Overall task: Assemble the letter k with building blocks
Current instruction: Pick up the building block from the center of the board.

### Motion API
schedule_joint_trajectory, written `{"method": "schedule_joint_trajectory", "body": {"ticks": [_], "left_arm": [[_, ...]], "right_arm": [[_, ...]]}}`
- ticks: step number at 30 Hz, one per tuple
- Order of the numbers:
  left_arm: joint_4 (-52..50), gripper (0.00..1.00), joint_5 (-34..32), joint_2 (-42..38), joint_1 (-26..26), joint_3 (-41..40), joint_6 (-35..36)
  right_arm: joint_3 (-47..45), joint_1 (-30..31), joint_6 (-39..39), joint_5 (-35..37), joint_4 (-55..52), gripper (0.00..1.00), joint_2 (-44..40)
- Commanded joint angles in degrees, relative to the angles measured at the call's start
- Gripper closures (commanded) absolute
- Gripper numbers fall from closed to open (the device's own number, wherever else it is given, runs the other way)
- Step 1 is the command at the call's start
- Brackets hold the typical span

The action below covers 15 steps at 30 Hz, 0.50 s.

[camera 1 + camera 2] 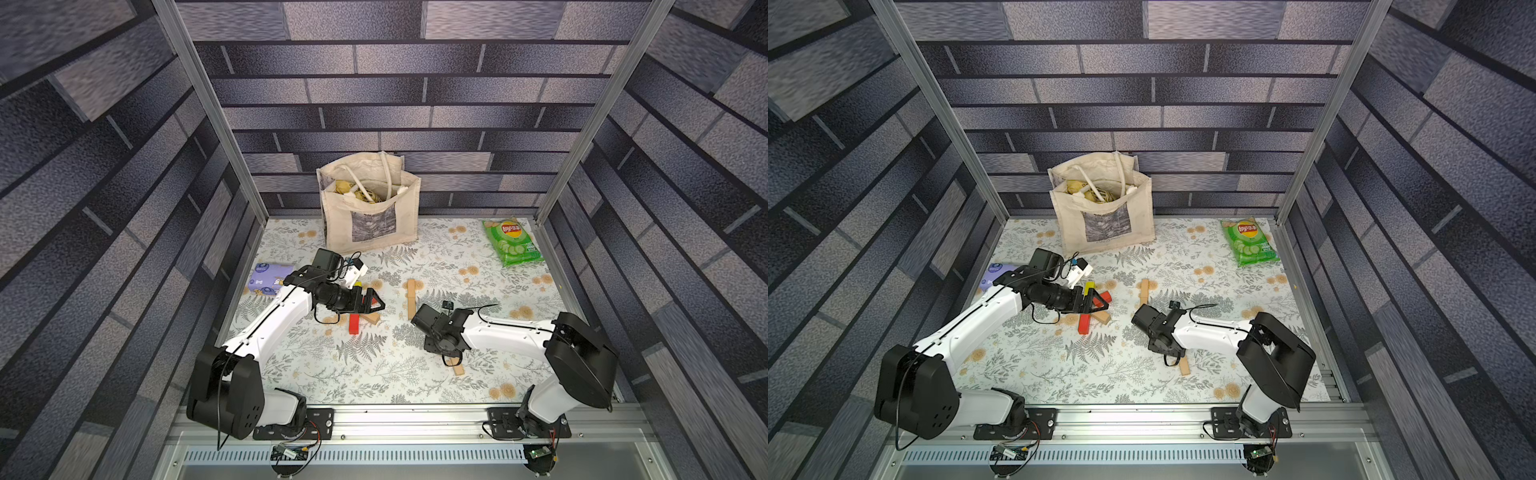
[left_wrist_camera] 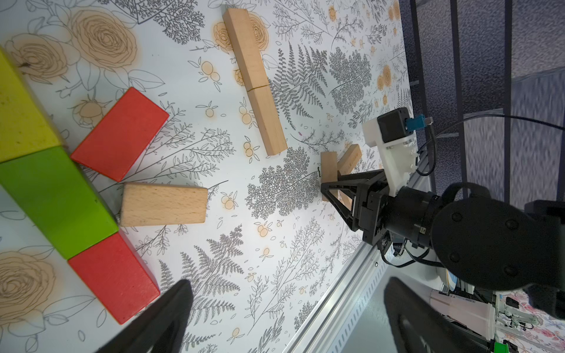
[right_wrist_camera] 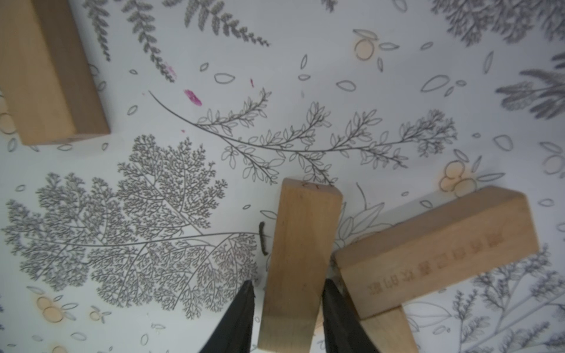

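My right gripper (image 3: 287, 284) nearest, low over table (image 3: 397, 91): jaws almost closed round tan block (image 3: 302, 244), thin gap on 1 side, not yet clamped. 2nd tan block (image 3: 434, 247) touches it. Further, my left gripper (image 2: 289, 281): jaws spread full wide, holding nothing, above multicoloured k (image 2: 58, 198), 5 blocks flat. Beside it, 2 tan blocks (image 1: 411, 297) end to end. Far: tote bag (image 1: 370, 203), chips bag (image 1: 513, 243).

Left arm (image 1: 274, 316) and right arm (image 1: 511, 332): white shells, black joints.
Bulky black joint housings (image 1: 226, 395), one dotted with what look like small holes. Behind the jaws of the right gripper (image 3: 289, 290) sit a white bracket (image 2: 394, 156), a black camera box (image 2: 393, 122) and a blue plug (image 2: 415, 123). Its fingers (image 3: 241, 314) are black tapered wedges, and a thin black cable (image 2: 425, 174) loops nearby.
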Motion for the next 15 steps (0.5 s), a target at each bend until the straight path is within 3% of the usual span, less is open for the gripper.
{"method": "schedule_joint_trajectory", "body": {"ticks": [1,15], "left_arm": [[-1.53,0.00,-0.53,-0.92,-0.42,1.46,1.94],[-2.06,0.00,-1.08,0.04,-0.30,1.89,2.42]], "right_arm": [[-0.90,-0.12,0.28,-0.01,0.16,0.65,0.54],[-0.59,-0.35,-0.74,0.28,0.10,0.79,1.01]]}}
